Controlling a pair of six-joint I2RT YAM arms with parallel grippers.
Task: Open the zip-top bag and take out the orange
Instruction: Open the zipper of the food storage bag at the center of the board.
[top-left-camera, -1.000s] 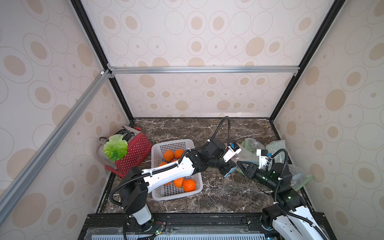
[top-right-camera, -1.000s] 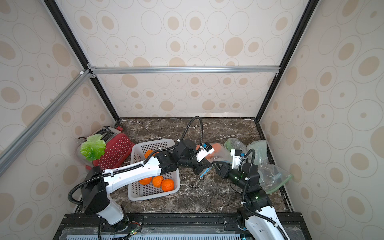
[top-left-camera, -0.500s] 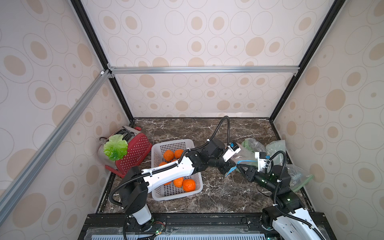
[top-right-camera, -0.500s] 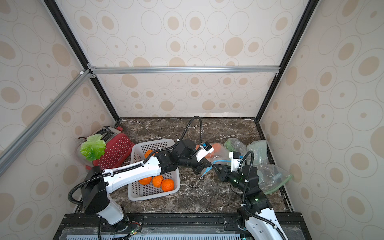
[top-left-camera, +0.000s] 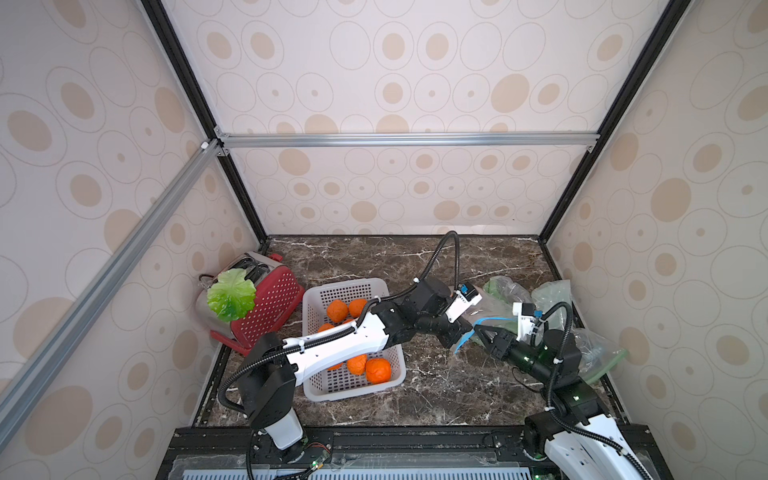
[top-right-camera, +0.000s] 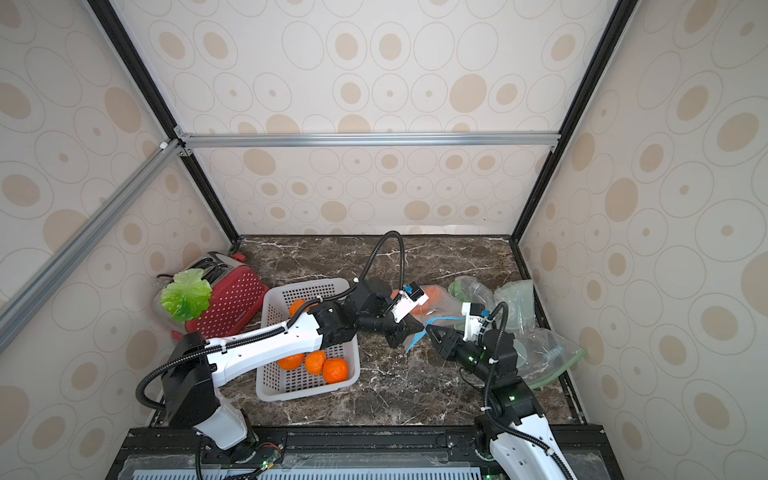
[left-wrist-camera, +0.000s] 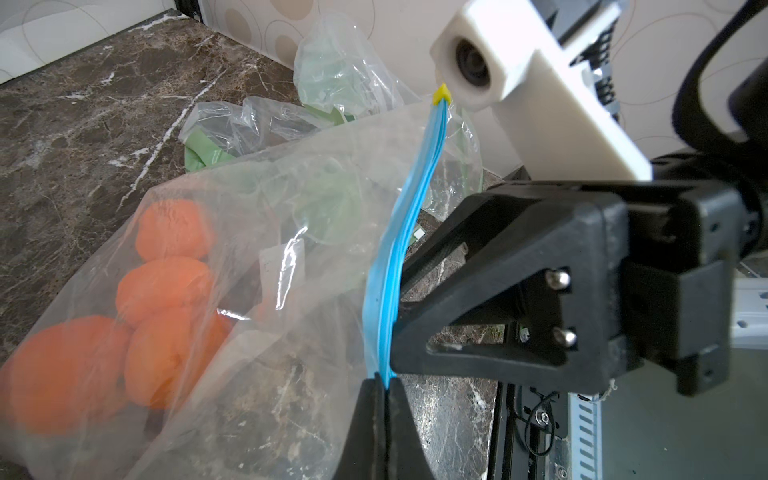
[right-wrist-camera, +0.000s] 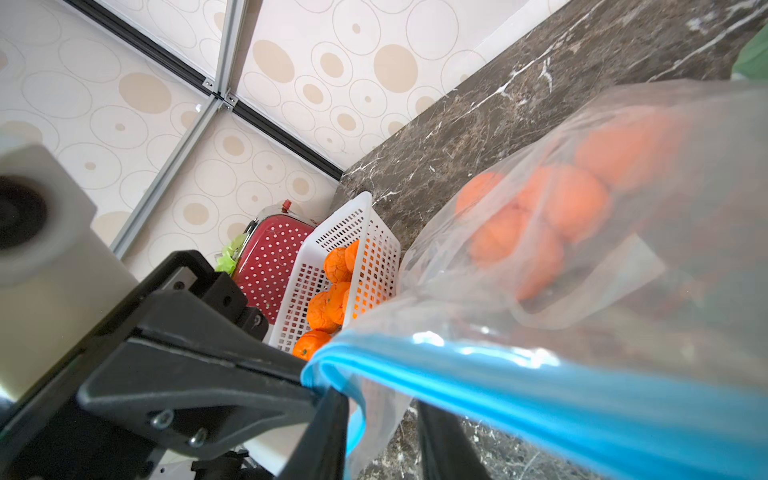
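The clear zip-top bag (left-wrist-camera: 291, 249) with a blue zip strip (left-wrist-camera: 399, 232) lies at the right of the marble table and holds several oranges (left-wrist-camera: 166, 286). My left gripper (left-wrist-camera: 386, 382) is shut on one end of the blue strip. In both top views the left gripper (top-left-camera: 461, 336) and the right gripper (top-left-camera: 478, 330) meet tip to tip at the bag's (top-right-camera: 440, 303) near edge. My right gripper (right-wrist-camera: 382, 436) has its jaws apart, with a flap of the bag and the blue strip (right-wrist-camera: 498, 374) hanging between them. The oranges (right-wrist-camera: 561, 199) show blurred through the plastic.
A white basket (top-left-camera: 345, 284) with several loose oranges stands left of the bag, under the left arm. A red toaster (top-left-camera: 270, 299) with a green leaf (top-left-camera: 230, 295) on it sits at the far left. Crumpled empty bags (top-left-camera: 552, 295) lie along the right wall.
The right gripper has stayed close to the left gripper at the bag's blue strip, and the strip now arches up between them. The left gripper keeps its grip.
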